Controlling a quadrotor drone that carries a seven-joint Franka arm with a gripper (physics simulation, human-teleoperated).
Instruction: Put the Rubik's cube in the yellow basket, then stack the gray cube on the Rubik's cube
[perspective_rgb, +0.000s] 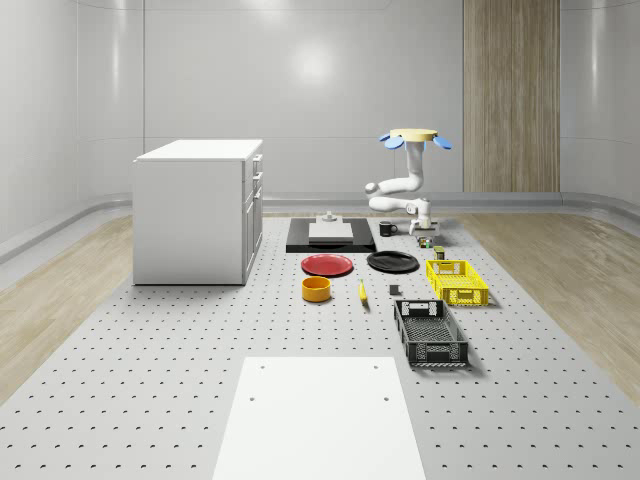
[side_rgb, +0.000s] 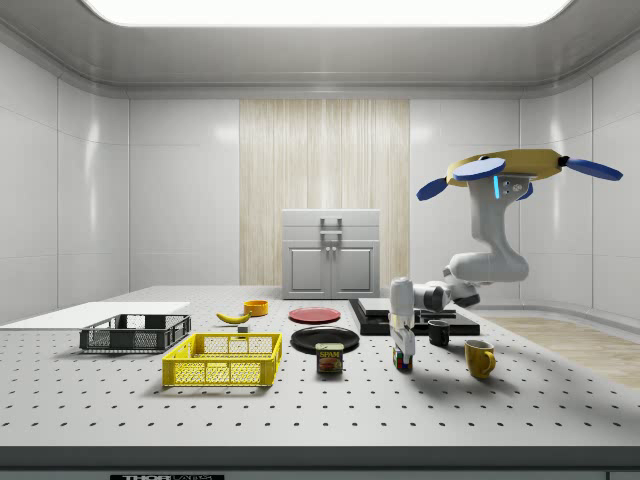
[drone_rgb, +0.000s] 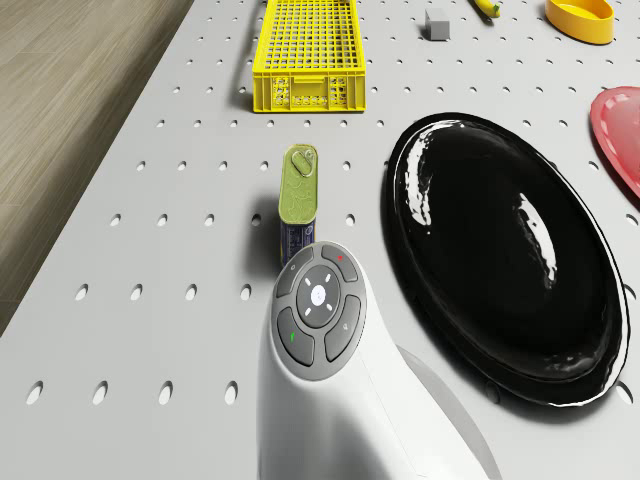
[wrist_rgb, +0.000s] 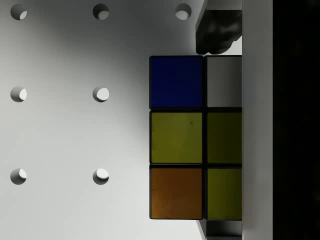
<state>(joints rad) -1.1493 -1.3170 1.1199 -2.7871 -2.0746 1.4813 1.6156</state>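
Note:
The Rubik's cube (wrist_rgb: 176, 137) sits at the table surface between the can and the mugs, and I cannot tell if it is lifted. My gripper (wrist_rgb: 220, 137) points straight down, shut on the cube, with one finger (wrist_rgb: 217, 30) against each of two opposite sides. From the side, the gripper (side_rgb: 402, 348) stands right over the Rubik's cube (side_rgb: 402, 361). The drone (side_rgb: 515, 170) hovers high beside the black tray, arm bent down. The yellow basket (perspective_rgb: 457, 281) lies nearer the front. The small gray cube (drone_rgb: 437, 24) rests beside the yellow basket (drone_rgb: 305, 50).
A can (drone_rgb: 298, 200) stands close to the gripper. A black plate (drone_rgb: 505, 250), red plate (perspective_rgb: 328, 264), orange bowl (perspective_rgb: 317, 289) and banana (perspective_rgb: 362, 291) lie nearby. A yellow mug (side_rgb: 479, 357), black mug (side_rgb: 439, 332), black basket (perspective_rgb: 430, 333) and white cabinet (perspective_rgb: 198, 210) also stand around.

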